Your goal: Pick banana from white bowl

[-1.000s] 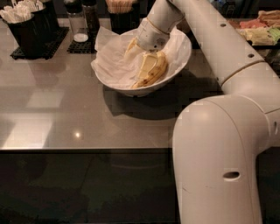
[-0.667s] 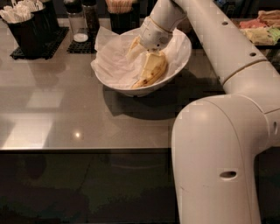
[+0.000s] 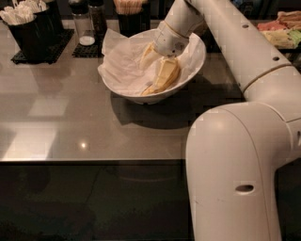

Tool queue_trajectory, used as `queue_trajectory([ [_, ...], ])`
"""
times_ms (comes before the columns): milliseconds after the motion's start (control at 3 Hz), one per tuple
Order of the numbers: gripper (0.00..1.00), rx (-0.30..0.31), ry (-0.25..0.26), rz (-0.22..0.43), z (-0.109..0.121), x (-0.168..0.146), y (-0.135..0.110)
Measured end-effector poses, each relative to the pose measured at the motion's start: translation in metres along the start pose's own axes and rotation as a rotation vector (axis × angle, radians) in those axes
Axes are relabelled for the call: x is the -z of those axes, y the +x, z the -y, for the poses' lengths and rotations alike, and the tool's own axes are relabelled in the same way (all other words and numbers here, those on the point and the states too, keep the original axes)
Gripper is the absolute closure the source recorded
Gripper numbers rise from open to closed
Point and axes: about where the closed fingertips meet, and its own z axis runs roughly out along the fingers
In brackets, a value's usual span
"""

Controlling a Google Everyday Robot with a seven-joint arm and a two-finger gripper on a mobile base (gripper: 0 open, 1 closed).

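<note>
The white bowl (image 3: 190,66) stands on the grey table, lined with crumpled white paper. The yellow banana (image 3: 165,79) lies in it, right of the middle, with its lower tip pointing to the front left. My gripper (image 3: 159,62) reaches down into the bowl from the upper right and sits right at the banana's upper end. The white wrist hides the top of the banana.
Black cups of utensils (image 3: 28,26) stand on a black mat at the back left. Salt and pepper shakers (image 3: 87,23) and a cup of sticks (image 3: 129,14) stand behind the bowl. Packets (image 3: 282,30) lie at the back right. My arm's large white body (image 3: 240,179) fills the front right.
The wrist has shifted very slightly to the right over the bowl. The banana and the bowl have not visibly moved.
</note>
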Motion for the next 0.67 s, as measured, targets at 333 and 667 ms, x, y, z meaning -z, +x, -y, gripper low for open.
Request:
queue_trajectory([
  [333, 0.38, -0.037, -0.015, 0.008, -0.0125, 0.0018, 0.0074],
  [667, 0.38, -0.052, -0.023, 0.013, -0.0189, 0.0027, 0.0112],
])
